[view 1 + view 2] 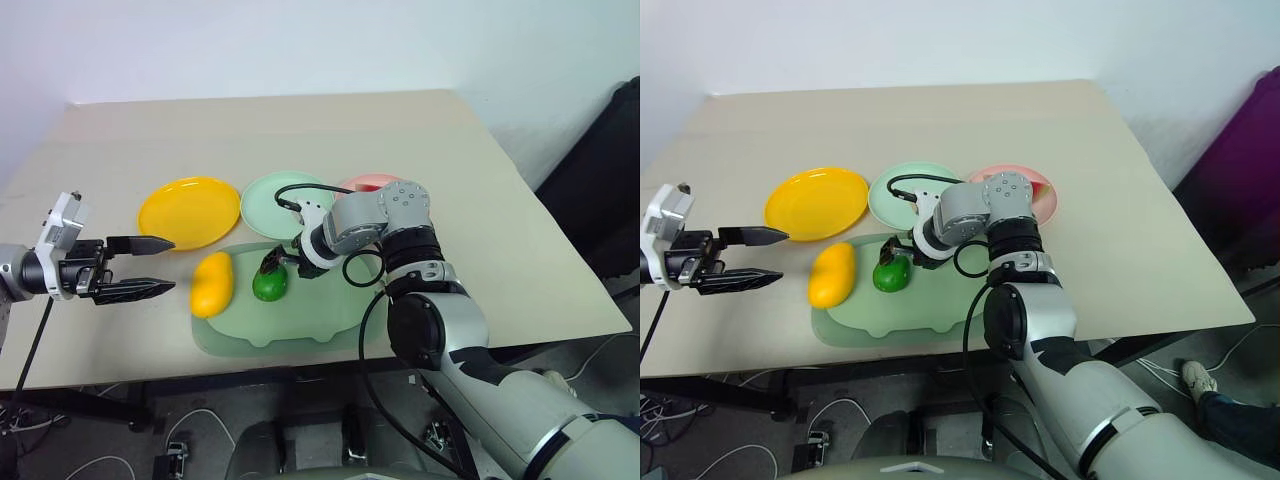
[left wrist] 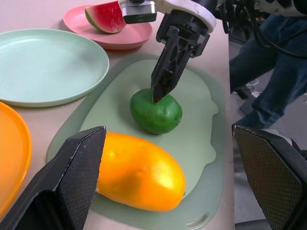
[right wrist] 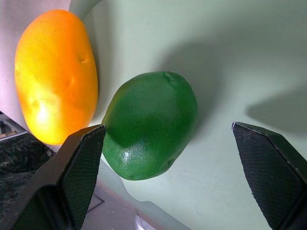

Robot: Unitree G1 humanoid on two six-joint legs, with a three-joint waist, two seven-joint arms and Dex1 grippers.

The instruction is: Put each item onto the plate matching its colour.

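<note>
The green fruit [image 1: 270, 285] and the yellow mango [image 1: 212, 283] lie side by side on a pale green mat [image 1: 300, 325]. My right gripper [image 1: 275, 262] hangs open just above the green fruit [image 3: 151, 124], one finger on each side of it, with no contact to be made out. The red watermelon wedge [image 2: 105, 17] sits on the pink plate [image 2: 120, 38]. Behind the mat stand the bare yellow plate [image 1: 188, 212] and the bare mint green plate [image 1: 285, 203]. Left of the mango, my left gripper [image 1: 172, 265] is open and holds nothing.
My right arm reaches across the pink plate [image 1: 365, 182] and hides most of it. A person in blue trousers [image 2: 268, 72] stands off the table's right side. The table's front edge runs close below the mat.
</note>
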